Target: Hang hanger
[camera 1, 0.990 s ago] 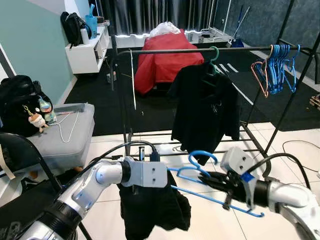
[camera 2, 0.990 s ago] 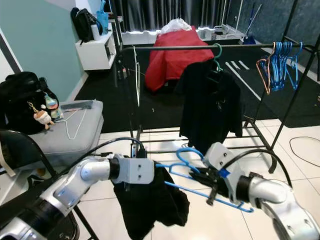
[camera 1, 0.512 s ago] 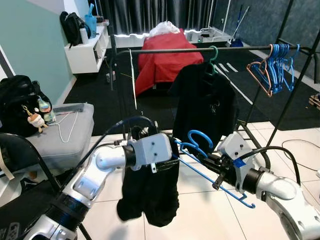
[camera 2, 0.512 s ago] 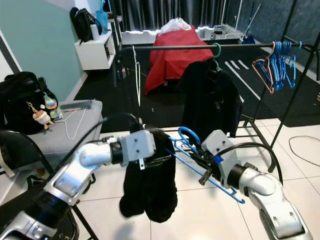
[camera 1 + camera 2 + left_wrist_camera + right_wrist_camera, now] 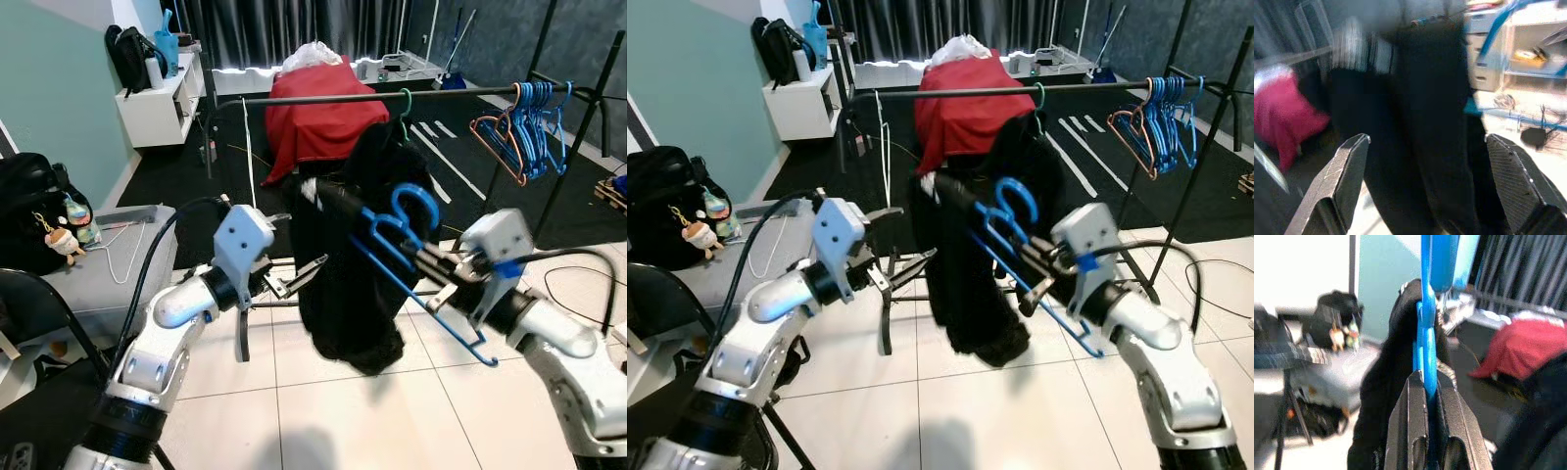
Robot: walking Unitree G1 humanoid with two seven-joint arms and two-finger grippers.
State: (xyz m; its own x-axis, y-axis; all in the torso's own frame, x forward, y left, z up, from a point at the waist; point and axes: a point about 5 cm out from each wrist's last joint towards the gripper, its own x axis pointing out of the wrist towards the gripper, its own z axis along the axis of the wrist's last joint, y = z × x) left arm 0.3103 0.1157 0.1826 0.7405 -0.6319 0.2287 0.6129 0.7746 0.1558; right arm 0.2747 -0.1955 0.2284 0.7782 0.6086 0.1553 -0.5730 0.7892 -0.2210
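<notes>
A blue plastic hanger (image 5: 411, 269) with a black garment (image 5: 343, 264) draped over it is held up in front of the black clothes rack bar (image 5: 294, 99). My right gripper (image 5: 443, 270) is shut on the hanger below its hook (image 5: 416, 201); in the right wrist view the fingers (image 5: 1415, 421) clamp the blue stem (image 5: 1427, 308). My left gripper (image 5: 269, 304) is open just left of the garment, apart from it. The left wrist view has its fingers (image 5: 1347, 171) spread wide with the black garment (image 5: 1420, 122) ahead.
A black shirt on a green hanger (image 5: 404, 101) hangs on the bar behind the garment. A bunch of blue hangers (image 5: 519, 117) hangs at the rack's right end. A grey seat (image 5: 118, 250) and black bag (image 5: 29, 196) stand left; a red cover (image 5: 318, 117) lies behind.
The right gripper has lifted the hanger and garment up toward the rack bar. The left gripper has let go of the garment, opened and moved up.
</notes>
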